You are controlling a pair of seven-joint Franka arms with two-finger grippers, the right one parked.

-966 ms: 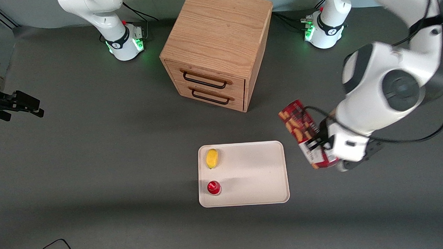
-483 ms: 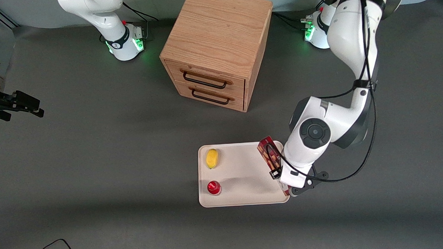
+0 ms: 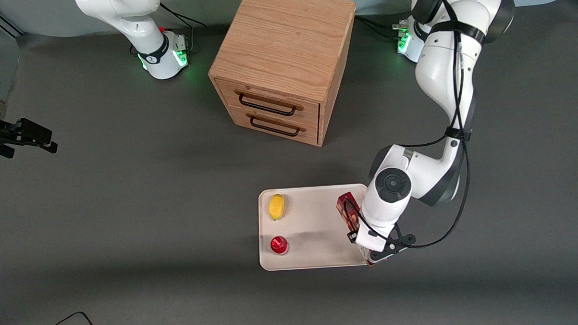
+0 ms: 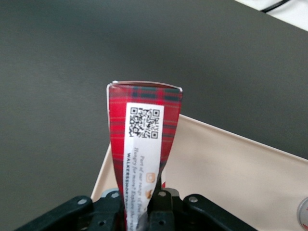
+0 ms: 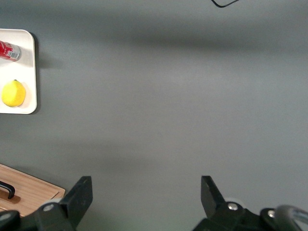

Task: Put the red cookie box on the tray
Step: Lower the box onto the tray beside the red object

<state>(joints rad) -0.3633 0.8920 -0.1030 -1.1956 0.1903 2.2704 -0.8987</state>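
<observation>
Two small things already sit on the tray [image 3: 316, 257] — a yellow lemon [image 3: 276, 206] and a small round red object [image 3: 279, 245], both along the tray's edge toward the parked arm's end of the table, the lemon farther from the front camera than the red one. The gripper [image 3: 369, 248] hangs over the tray's edge toward the working arm's end, and its fingers [image 4: 161, 204] are clamped on the red cookie box [image 3: 348, 211], pinching it by its broad faces. From the front the box shows as a slim dark-red strip lying along that edge of the tray, one end poking out from under the white wrist toward the wooden drawer cabinet [image 3: 285, 61], the end nearest the front camera just past the tray's rim. Whether the box rests on the tray or hangs just above it, I cannot tell. From the wrist the box's tartan face with its white QR label [image 4: 144, 139] points away from the gripper, with the cream tray [image 4: 231, 183] beneath it — and the dark table mat [image 3: 127, 211] all around.
</observation>
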